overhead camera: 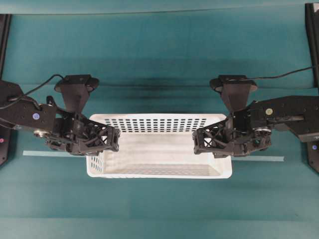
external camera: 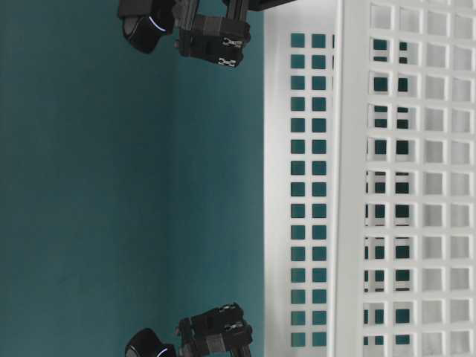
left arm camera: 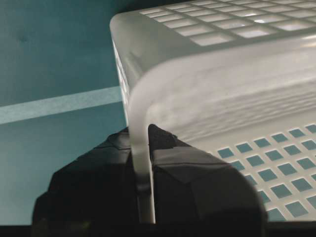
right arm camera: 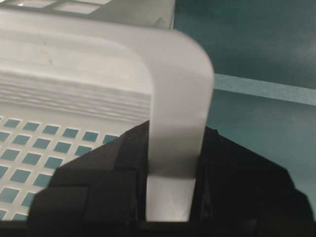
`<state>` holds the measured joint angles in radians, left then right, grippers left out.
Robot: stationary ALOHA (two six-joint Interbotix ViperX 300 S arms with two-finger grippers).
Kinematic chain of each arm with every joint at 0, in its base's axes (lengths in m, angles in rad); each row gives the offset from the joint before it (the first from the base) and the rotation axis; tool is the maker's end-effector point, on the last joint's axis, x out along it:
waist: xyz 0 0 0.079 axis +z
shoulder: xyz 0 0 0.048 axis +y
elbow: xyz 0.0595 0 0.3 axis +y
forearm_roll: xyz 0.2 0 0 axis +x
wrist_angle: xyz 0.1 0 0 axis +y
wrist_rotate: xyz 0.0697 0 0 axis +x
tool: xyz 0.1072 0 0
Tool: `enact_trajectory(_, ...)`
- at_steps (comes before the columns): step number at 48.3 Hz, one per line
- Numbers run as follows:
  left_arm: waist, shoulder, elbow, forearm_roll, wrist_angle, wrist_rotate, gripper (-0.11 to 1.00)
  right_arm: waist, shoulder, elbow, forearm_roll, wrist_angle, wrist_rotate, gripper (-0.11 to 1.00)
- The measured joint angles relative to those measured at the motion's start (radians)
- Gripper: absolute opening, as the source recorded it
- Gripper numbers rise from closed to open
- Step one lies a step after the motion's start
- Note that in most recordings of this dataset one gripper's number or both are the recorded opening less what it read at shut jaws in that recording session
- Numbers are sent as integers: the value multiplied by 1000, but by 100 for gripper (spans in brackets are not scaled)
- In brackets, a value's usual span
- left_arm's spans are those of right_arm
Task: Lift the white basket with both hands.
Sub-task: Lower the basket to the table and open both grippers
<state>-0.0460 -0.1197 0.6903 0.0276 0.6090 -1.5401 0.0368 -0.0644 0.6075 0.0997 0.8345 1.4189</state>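
both grippers clamped on the white basket (overhead camera: 159,149), risk of tilt
left gripper (overhead camera: 102,139) and right gripper (overhead camera: 209,140) pinch opposite end rims at frame centre; uneven raising could twist a rim free.

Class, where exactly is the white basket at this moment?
In the overhead view the white basket sits mid-table, held between the left gripper and right gripper, each clamped on an end wall, over a pale tape line.

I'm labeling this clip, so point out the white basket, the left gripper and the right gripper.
white basket (overhead camera: 159,172), overhead view, near rim.
left gripper (left arm camera: 142,197), left wrist view, between fingertips at the rim.
right gripper (right arm camera: 170,197), right wrist view, between fingertips at the rim.
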Motion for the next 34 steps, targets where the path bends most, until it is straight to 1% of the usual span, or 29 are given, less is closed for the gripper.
enact_trajectory(7,0,0,3,0,-5,0,-2,0,0,0,2,0,0,17)
enact_trajectory(13,0,0,3,0,-8,0,4,0,0,0,2,0,2,17)
enact_trajectory(17,0,0,6,0,-8,2,14,0,0,0,2,-2,2,18)
enact_trajectory(21,-2,3,12,2,-14,11,32,0,2,0,-2,-3,-2,22)
enact_trajectory(24,-6,3,15,3,-20,11,50,3,2,3,-5,-6,-8,31)
enact_trajectory(27,-5,3,17,3,-29,11,69,9,6,11,-5,-20,-9,44)
enact_trajectory(28,-2,3,17,3,-29,11,75,15,9,11,-5,-25,-12,50)
enact_trajectory(30,-2,3,18,5,-32,9,85,18,14,11,-5,-32,-12,59)
enact_trajectory(32,-2,3,20,5,-34,11,88,21,14,11,-5,-35,-12,68)
enact_trajectory(34,-2,3,21,5,-34,12,87,21,14,11,-5,-35,-9,77)
